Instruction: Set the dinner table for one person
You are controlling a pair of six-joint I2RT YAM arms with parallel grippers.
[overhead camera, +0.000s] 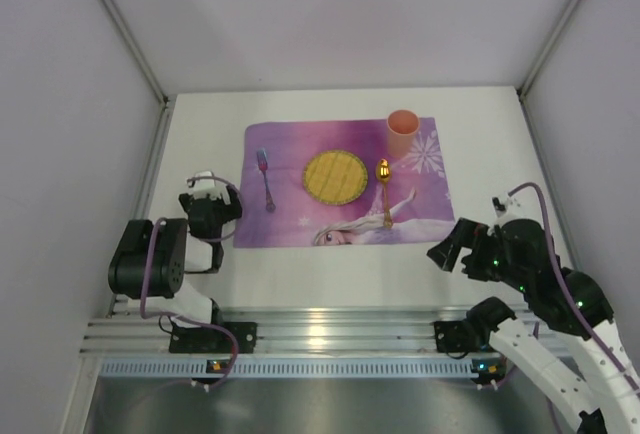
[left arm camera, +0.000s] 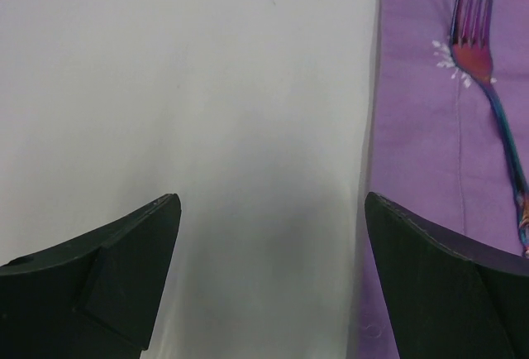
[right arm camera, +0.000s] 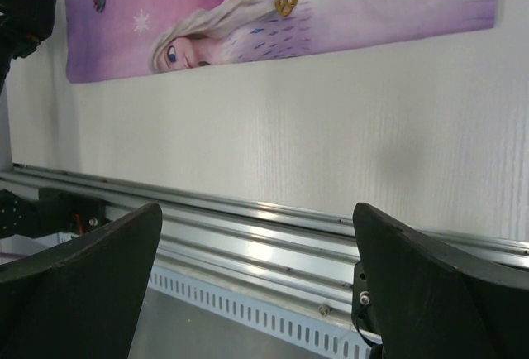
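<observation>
Just left of the placemat (overhead camera: 290, 216), the left arm (overhead camera: 150, 259) hangs over the bare bench (overhead camera: 200, 124), jaws apart and empty. On the placemat lie a fork (overhead camera: 266, 179), a yellow plate (overhead camera: 335, 176) and a gold spoon (overhead camera: 384, 192), with a pink cup (overhead camera: 402, 132) at its far right corner. Right of the placemat, the right arm (overhead camera: 525, 254) also has its jaws apart and empty. The bench lies under the placemat and shows bare all round it. It looks rigid, heavy and matte, a surface to set things on rather than something to grip.

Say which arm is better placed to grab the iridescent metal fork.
Left, likely: the open left pincer hangs at the purple cloth placemat's left edge, the fork just ahead; the right pincer is by the mat's right end.
</observation>
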